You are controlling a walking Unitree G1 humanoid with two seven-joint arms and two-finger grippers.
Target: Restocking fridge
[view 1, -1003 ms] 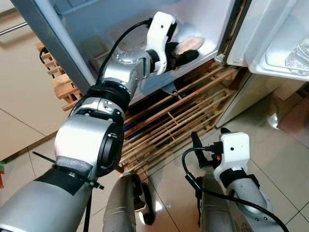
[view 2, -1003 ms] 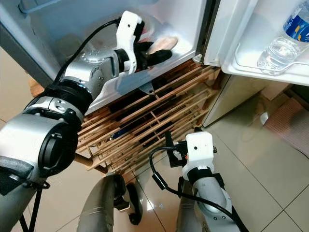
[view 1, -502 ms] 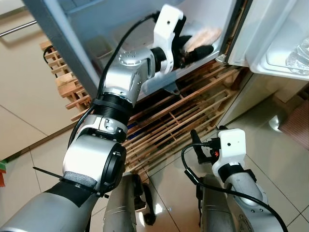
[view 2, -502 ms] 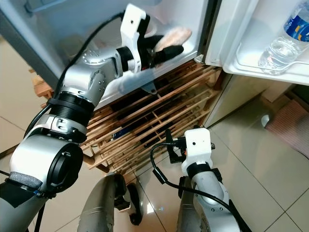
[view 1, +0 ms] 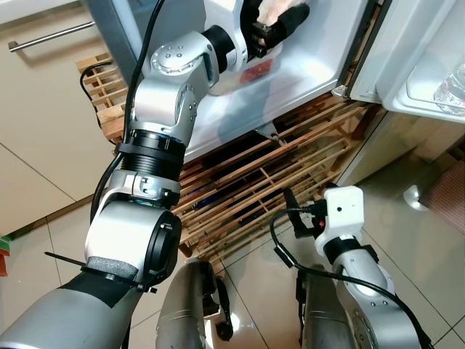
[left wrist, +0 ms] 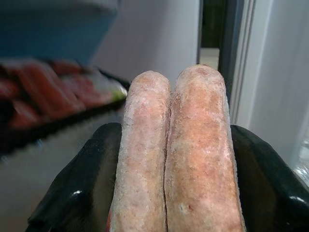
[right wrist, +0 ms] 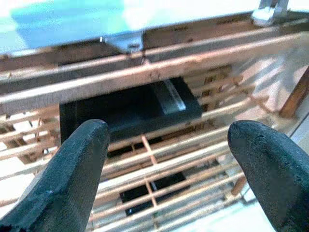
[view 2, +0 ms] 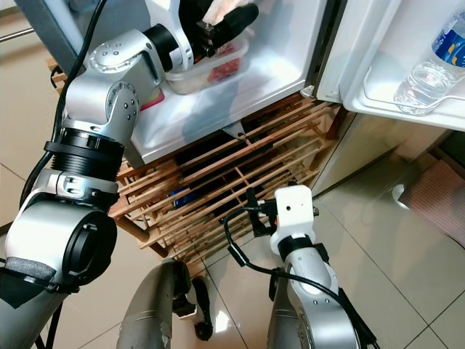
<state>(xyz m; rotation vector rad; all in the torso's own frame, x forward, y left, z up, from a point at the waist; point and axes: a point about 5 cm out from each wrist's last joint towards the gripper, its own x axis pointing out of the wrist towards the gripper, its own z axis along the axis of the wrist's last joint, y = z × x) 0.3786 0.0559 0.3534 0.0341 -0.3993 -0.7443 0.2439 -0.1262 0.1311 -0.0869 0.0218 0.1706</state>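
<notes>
My left gripper (view 1: 280, 14) is raised inside the open fridge (view 1: 312, 58), shut on two pale pink sausages (left wrist: 178, 154) lying side by side between its black fingers (left wrist: 91, 188). Just below it on the fridge floor sits a clear container of red food (view 2: 211, 69); seen blurred in the left wrist view is another, black-edged tray of red pieces (left wrist: 58, 92). My right gripper (right wrist: 178, 159) hangs low in front of the wooden pallet (view 1: 276, 174) under the fridge, its fingers (right wrist: 82, 164) wide apart with nothing between them.
The fridge door (view 2: 378, 43) stands open on the right, with a water bottle (view 2: 429, 62) in its shelf. A black box (right wrist: 130, 108) lies under the pallet slats. Tiled floor (view 1: 43, 203) spreads to the left and right.
The left arm has lifted the sausages higher and further into the fridge, above the container of red food. The right arm has stayed low by the pallet.
</notes>
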